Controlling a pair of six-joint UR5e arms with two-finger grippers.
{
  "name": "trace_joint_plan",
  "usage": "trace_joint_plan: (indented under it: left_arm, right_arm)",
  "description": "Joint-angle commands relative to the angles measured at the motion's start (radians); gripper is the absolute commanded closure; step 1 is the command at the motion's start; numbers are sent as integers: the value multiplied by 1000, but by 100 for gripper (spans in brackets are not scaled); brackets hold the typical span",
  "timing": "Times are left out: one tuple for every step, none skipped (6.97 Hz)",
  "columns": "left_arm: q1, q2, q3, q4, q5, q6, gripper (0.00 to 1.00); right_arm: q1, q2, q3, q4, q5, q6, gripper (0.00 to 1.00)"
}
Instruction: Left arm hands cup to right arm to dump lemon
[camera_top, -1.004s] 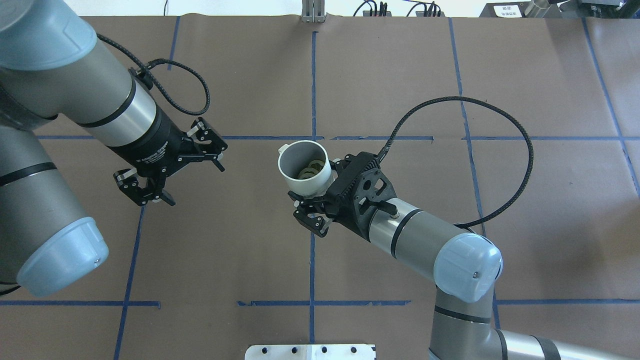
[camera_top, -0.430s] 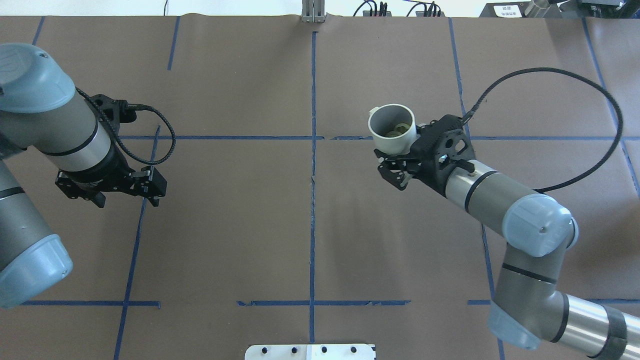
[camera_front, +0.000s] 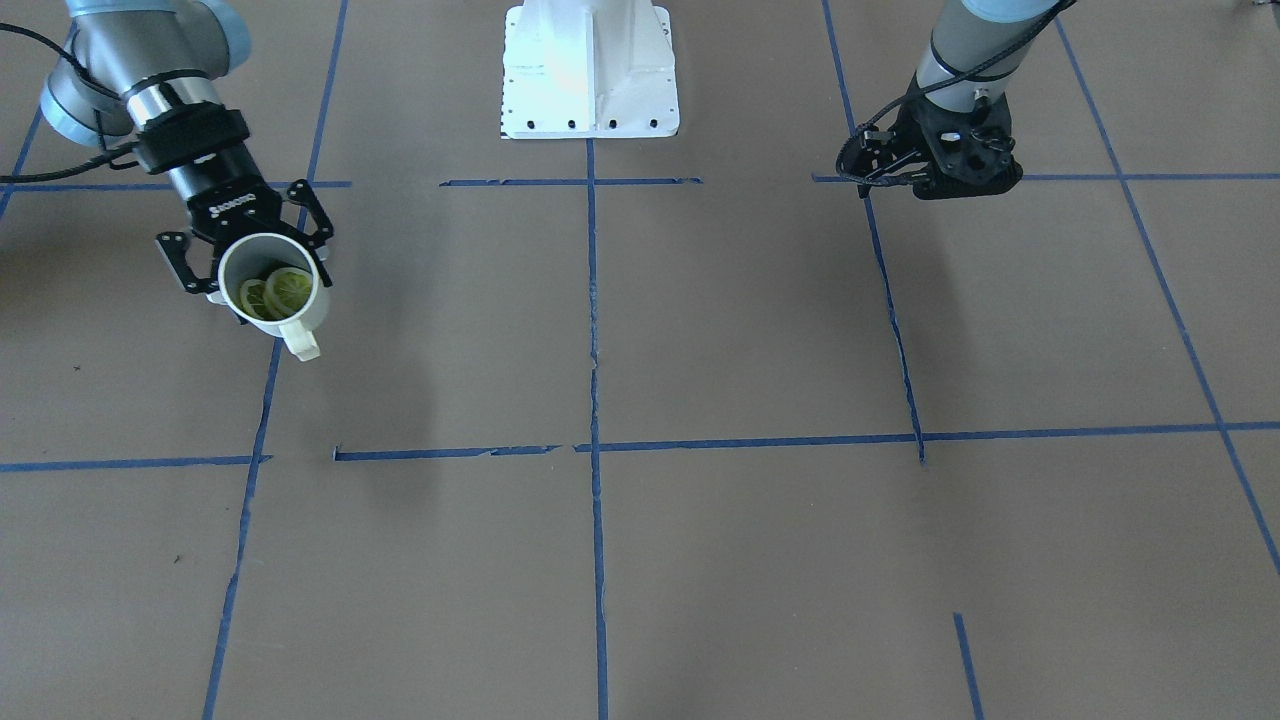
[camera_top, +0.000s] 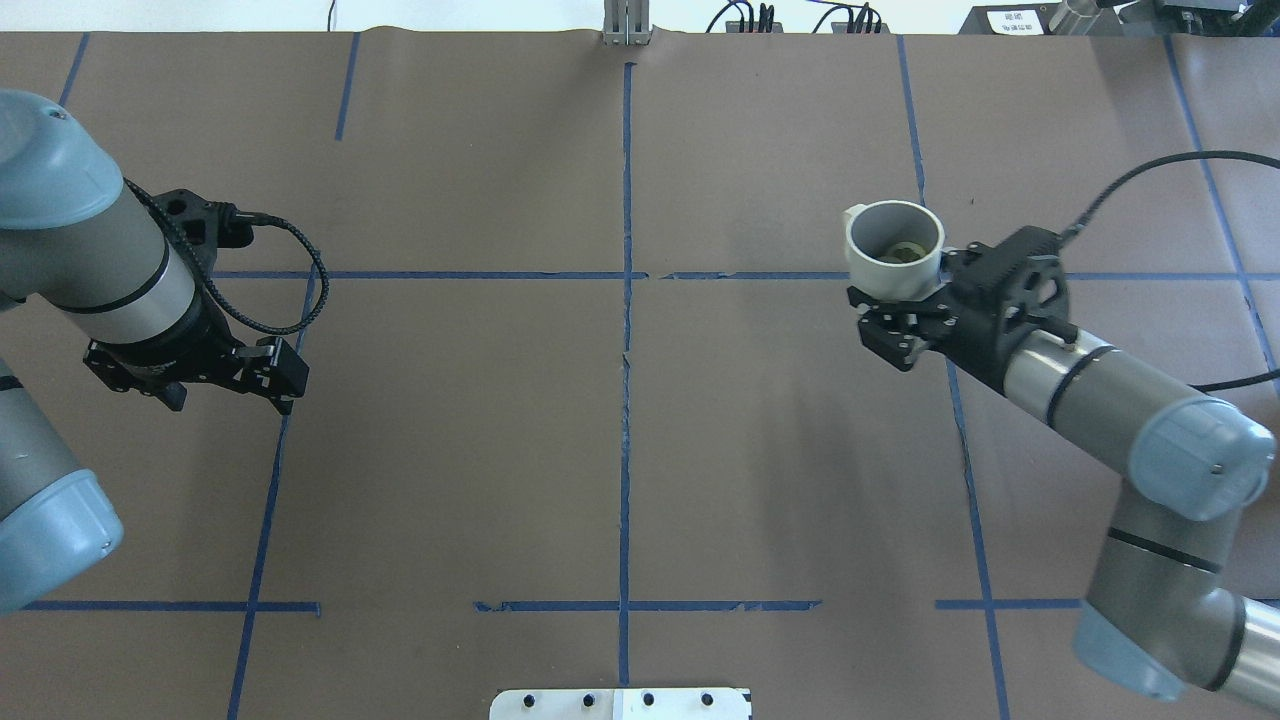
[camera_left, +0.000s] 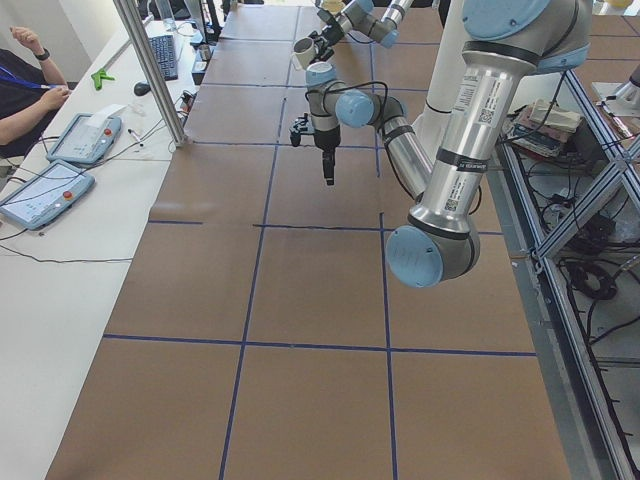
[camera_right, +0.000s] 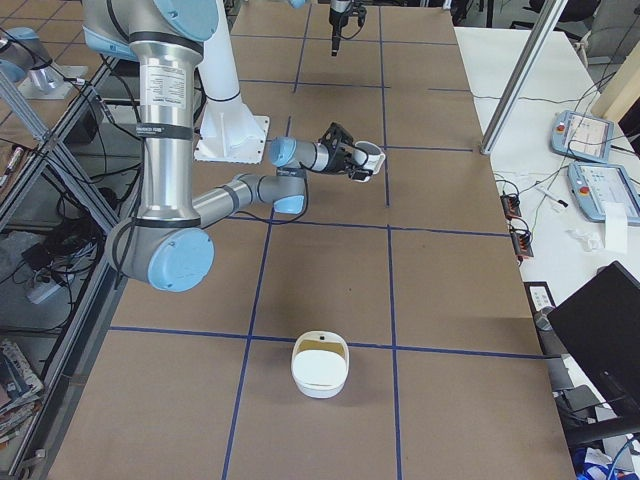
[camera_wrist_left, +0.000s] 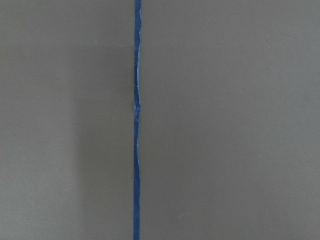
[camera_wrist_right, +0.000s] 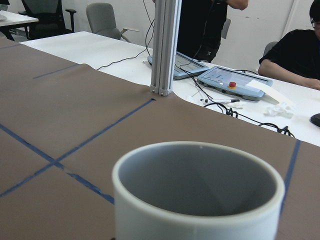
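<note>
Your rig, two arms. Left arm (camera_top: 110, 270) and right arm (camera_top: 1090, 400): silver-grey tubes, black bands, pale-blue joint caps (camera_top: 1195, 455) with small screw. You get black braided cable (camera_top: 1150, 165) looping off each wrist. Right gripper (camera_front: 255, 258): slim, black, white print. Left gripper (camera_front: 935, 160): black too. Base (camera_front: 588, 70): white, row of screw holes.

"What covers the table (camera_top: 450, 480)?"
"Brown paper, gridded with blue tape lines (camera_top: 625, 420)."
"Anything resting on it?"
"The white robot base (camera_front: 590, 70), and a white container (camera_right: 320, 367) toward the robot's right end."
</note>
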Motion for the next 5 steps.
trace_joint_plan:
  left_arm:
    - [8,-33,-18,-110,23,-84,0]
    - [11,-32,-10,-139,25,-100,0]
    - [17,-34,-1,-138,23,-103,0]
    - [19,-35,16,-141,23,-103,0]
    - [23,-41,20,-141,23,-108,0]
  right_arm:
    - [12,-190,0,181,0,36,53]
    - [12,-264,-15,294,0,87,52]
    - [12,-292,-82,434,-3,200,51]
    - [12,-336,-209,634,-6,253,53]
    - [14,-347,-353,824,-8,255,56]
